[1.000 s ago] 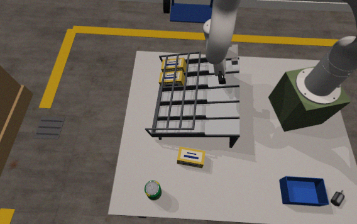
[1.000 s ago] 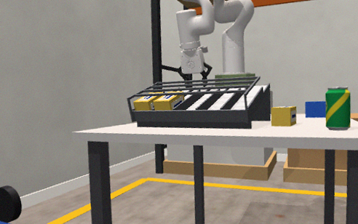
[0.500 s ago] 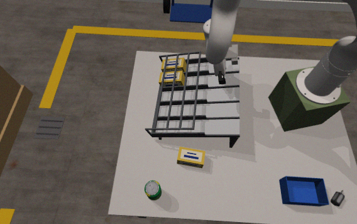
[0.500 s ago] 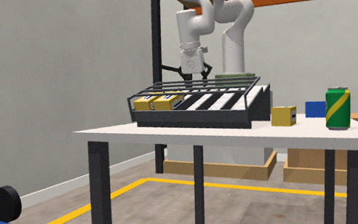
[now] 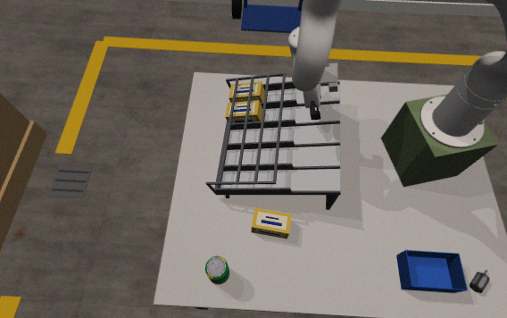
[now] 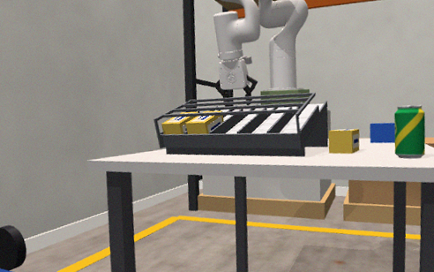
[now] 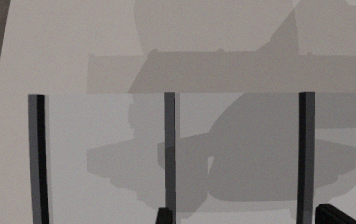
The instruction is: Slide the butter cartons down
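Two butter cartons, the first and the second, sit side by side at the bottom stop of the sloped shelf, one in each of the two neighbouring lanes farthest from the drink can. The other three lanes hold no carton. The third carton lies flat on the white table, outside the shelf and near its side on the can's side — its printed face up. Dark bars cross above the lower part of the lanes, over the two loaded cartons. The gripper is above the upper, uncovered part of the lanes, pointing down, its fingers spread apart with nothing between them. In the wrist view dark dividers run between pale lane surfaces, and shadows fall across them. Farther out on the table, the green and yellow can stands upright, and a blue bin sits well apart from it, with a small dark object just beside the bin. The arm's green base block stands beyond the shelf's upper end.
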